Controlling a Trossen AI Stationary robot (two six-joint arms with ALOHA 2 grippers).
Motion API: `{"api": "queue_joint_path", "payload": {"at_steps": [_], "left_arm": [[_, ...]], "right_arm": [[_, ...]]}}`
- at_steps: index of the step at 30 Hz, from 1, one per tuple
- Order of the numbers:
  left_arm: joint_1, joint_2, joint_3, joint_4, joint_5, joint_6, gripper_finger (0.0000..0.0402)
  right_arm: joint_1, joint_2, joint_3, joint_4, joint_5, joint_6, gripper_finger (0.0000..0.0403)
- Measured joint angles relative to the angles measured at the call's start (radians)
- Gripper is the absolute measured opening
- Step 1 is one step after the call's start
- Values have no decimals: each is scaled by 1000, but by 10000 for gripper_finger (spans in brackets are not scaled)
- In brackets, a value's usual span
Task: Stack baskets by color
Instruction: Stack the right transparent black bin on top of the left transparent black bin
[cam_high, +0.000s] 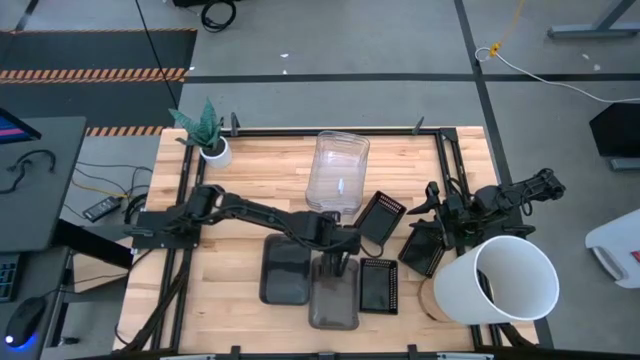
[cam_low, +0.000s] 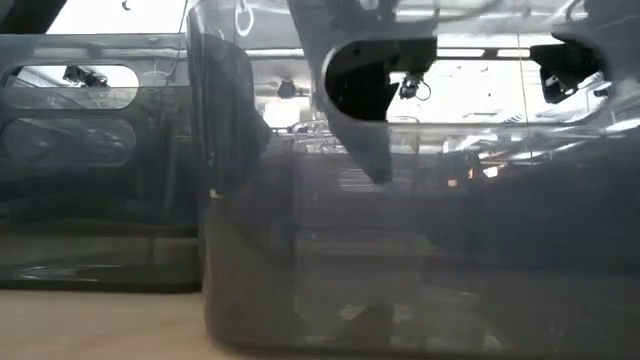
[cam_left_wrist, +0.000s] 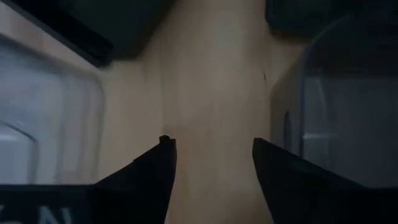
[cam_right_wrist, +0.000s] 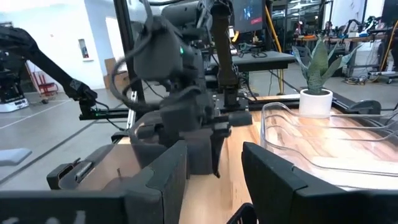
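Two smoky dark-grey baskets (cam_high: 287, 270) (cam_high: 335, 297) stand side by side at the near middle, bottoms on the table. A clear basket (cam_high: 340, 170) stands at the far middle. Three black mesh baskets (cam_high: 381, 218) (cam_high: 379, 286) (cam_high: 422, 246) lie to the right of the grey ones. My left gripper (cam_high: 337, 263) (cam_left_wrist: 211, 146) points steeply down over the far end of the grey pair, open, with bare wood between its fingers and a basket wall (cam_left_wrist: 336, 112) on either side. My right gripper (cam_high: 435, 200) (cam_right_wrist: 214, 149) rests open at the right, pointing level toward the left arm.
A large white bucket (cam_high: 505, 280) stands upright at the near right corner. A small white plant pot (cam_high: 213, 150) stands at the far left. The grey baskets' walls (cam_low: 420, 220) fill the low view. Bare wood lies at the table's near left.
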Motion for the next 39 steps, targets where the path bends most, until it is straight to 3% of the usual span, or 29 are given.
{"api": "queue_joint_path", "payload": {"at_steps": [9, 15, 23, 32, 35, 39], "left_arm": [[1, -4, 0, -15, -18, -23, 163], [-10, -52, 0, -20, -24, -27, 147], [-59, -68, 0, -6, 14, -61, 171], [-62, 16, 1, -13, -5, -92, 190], [-62, 33, 0, -36, -1, -92, 170], [-63, 34, 0, -55, 4, -91, 114]], "right_arm": [[0, 19, 0, 23, -1, 0, 161], [0, 21, 0, 24, -1, 0, 161], [0, 21, 0, 26, -2, 0, 161], [0, 21, 0, 28, -2, 0, 161], [0, 21, 0, 28, -2, 0, 161], [0, 21, 0, 28, -2, 0, 161]]}}
